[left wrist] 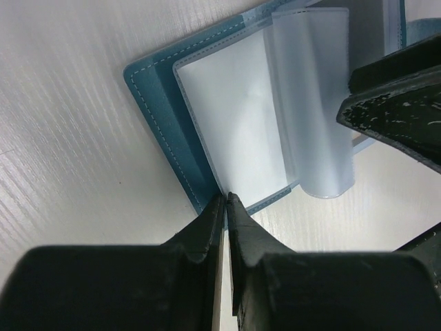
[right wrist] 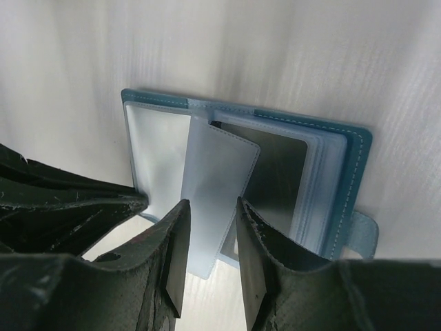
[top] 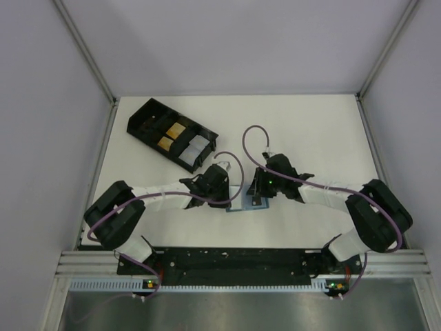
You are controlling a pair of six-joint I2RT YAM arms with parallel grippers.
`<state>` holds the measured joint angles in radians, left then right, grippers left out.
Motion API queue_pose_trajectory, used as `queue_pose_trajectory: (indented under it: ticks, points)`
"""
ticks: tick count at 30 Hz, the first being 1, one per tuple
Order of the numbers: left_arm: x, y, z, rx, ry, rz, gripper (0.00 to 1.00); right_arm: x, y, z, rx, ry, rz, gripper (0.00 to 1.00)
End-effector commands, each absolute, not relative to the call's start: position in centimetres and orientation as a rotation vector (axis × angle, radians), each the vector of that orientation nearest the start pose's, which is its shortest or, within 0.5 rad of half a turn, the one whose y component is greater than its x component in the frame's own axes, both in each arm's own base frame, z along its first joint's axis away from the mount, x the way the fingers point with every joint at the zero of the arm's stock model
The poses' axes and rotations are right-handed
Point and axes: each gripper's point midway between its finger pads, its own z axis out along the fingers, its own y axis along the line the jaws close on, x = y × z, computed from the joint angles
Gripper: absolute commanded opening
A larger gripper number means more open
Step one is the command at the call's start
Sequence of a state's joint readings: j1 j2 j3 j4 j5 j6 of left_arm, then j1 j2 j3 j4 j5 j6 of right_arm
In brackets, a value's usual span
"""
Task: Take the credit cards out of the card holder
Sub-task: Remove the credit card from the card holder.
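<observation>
Card holder (top: pixel 246 205) lies open mid-table toward the near edge, between both grippers; left gripper (left wrist: pixel 226 200) closed tight, tips at the cover's edge, possibly nipping it; right gripper (right wrist: pixel 210 234) parted, a clear sleeve (right wrist: pixel 219 172) standing up between its fingers; black tray (top: pixel 172 134) toward far-left corner.

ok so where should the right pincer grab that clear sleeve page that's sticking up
Its free edge, from above, one right pincer finger each side. The clear sleeve page stands curled up off the open card holder, hinged at the spine, so both faces are exposed.
</observation>
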<state>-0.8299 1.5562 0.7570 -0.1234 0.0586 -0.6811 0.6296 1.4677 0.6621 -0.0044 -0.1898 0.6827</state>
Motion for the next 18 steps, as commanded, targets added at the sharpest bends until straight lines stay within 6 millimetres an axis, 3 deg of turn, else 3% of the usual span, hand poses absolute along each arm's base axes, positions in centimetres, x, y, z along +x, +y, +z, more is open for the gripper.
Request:
queue_pose_trajectory:
  ticks: [1, 8, 18]
  points:
    - [21.1, -29.5, 3.0, 0.215, 2.592, -0.725, 0.09, 25.6, 27.5, 5.7, -0.056, 2.487, 0.935, 0.33]
    - [21.0, -29.8, 3.5, 0.188, 2.574, -0.776, 0.09, 25.6, 30.1, 7.7, -0.116, 2.449, 1.035, 0.34]
    - [20.8, -29.2, 3.5, 0.139, 2.562, -0.774, 0.09, 25.2, 32.7, 8.8, -0.196, 2.447, 1.095, 0.34]
